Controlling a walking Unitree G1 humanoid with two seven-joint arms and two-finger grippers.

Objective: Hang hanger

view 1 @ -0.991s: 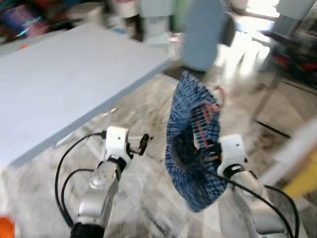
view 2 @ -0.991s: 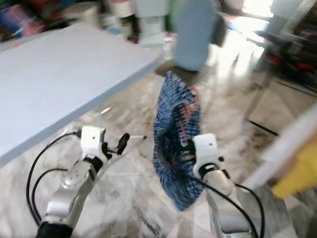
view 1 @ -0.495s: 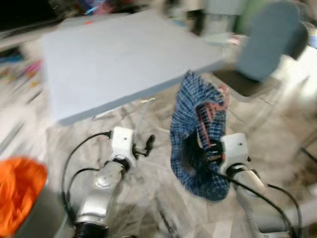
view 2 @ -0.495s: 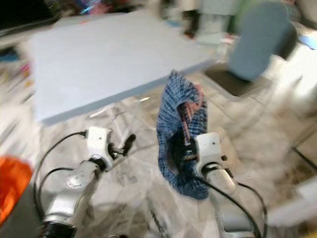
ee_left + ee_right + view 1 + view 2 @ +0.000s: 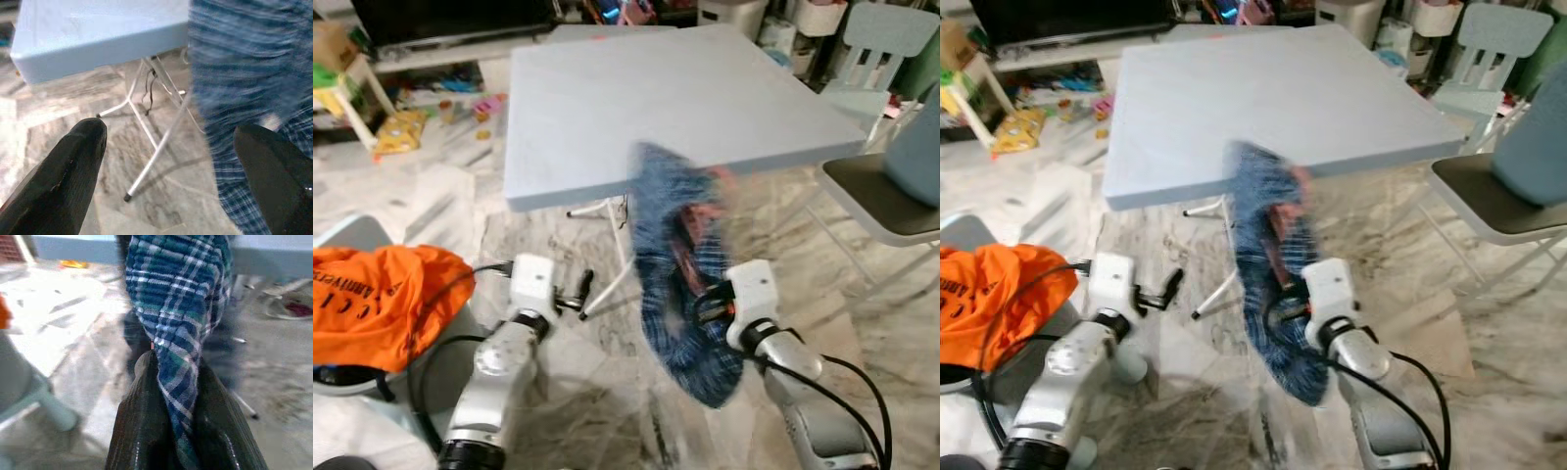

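The checked shirt [image 5: 680, 284] is clamped by the right gripper [image 5: 168, 382]; the left gripper [image 5: 166, 161] is spread, empty. The swinging shirt could be snagged on the tabletop [image 5: 675, 98].

a lived-in home room: marble-patterned floor [image 5: 401, 206], light blue folding table [image 5: 675, 98], toys scattered by a small yellow-and-white stool [image 5: 347, 93], dark tv screen [image 5: 450, 20] on a low stand, grey chair [image 5: 886, 201], orange shirt [image 5: 377, 299].
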